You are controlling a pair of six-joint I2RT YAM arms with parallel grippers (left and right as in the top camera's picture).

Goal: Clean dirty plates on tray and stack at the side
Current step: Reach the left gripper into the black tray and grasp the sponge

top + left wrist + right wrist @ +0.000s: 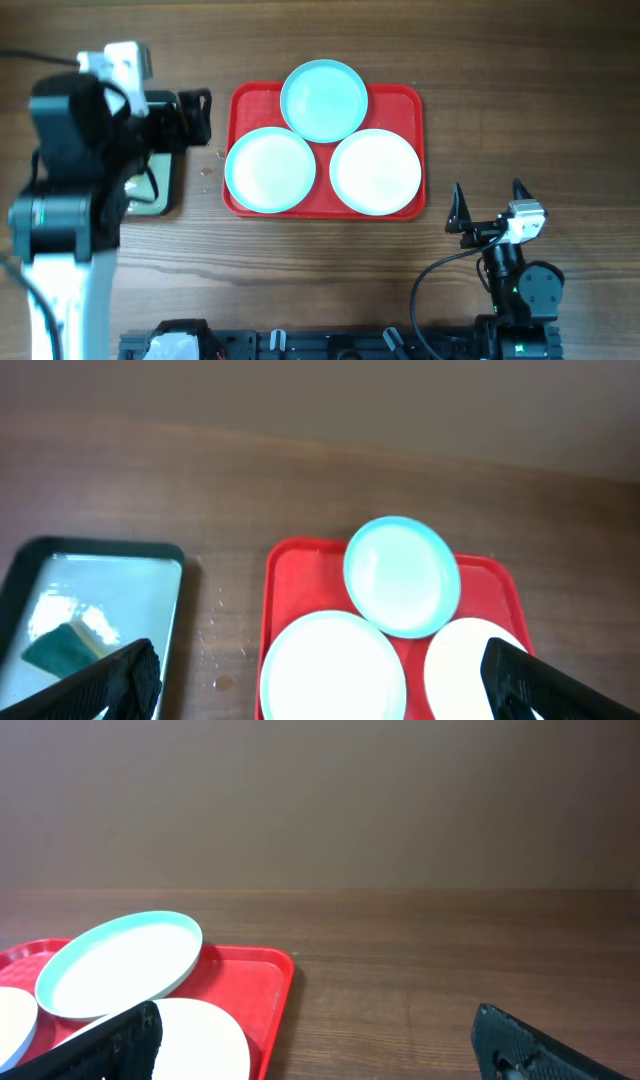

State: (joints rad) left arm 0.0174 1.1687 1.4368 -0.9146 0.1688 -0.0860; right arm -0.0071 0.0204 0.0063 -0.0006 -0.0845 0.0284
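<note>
Facing three plates (323, 98) on the tray (400, 105).
We are holding left gripper (318, 655) and right gripper (488, 190) wide, both empty.

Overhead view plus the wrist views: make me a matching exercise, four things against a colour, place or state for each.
Column one:
1. tray
2. white plate
3. black-rimmed pan
4. right gripper

Column two:
A. open, empty, off the tray
B. red, with a raised rim
C. holds pale liquid and a green sponge
D. lies on the tray, in its right near part

Pairs: 1-B, 2-D, 3-C, 4-A.
</note>
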